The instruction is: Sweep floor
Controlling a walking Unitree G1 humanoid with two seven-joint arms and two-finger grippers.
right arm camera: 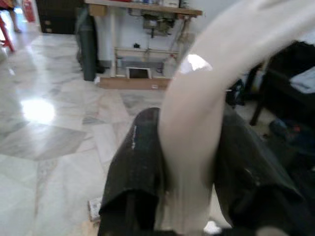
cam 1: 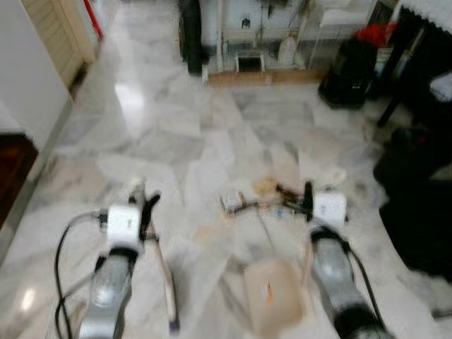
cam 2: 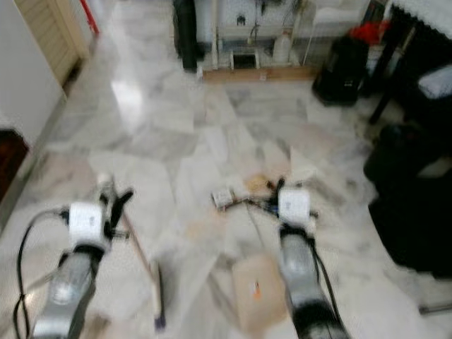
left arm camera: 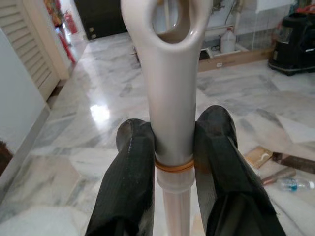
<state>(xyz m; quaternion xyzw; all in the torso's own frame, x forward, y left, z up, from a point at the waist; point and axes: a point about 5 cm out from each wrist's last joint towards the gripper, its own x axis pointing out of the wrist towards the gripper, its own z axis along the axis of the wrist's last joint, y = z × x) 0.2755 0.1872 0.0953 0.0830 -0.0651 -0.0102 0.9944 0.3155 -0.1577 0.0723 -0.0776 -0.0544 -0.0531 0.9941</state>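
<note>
1. Left gripper (left arm camera: 172,162), jaws clamped on the cream plastic broom handle (left arm camera: 170,93); its thin pole slants to the white marble floor (cam 1: 176,127), and could twist.
2. Right gripper (right arm camera: 189,172) pinches the beige dustpan's (cam 1: 274,295) handle; a tilt spills it.
3. Scattered litter (cam 1: 272,198) ahead may skid away.

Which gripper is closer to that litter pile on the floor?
Right. The right gripper, holding the dustpan handle, sits beside the litter pile; the left gripper, gripping the broom handle, is farther off.
</note>
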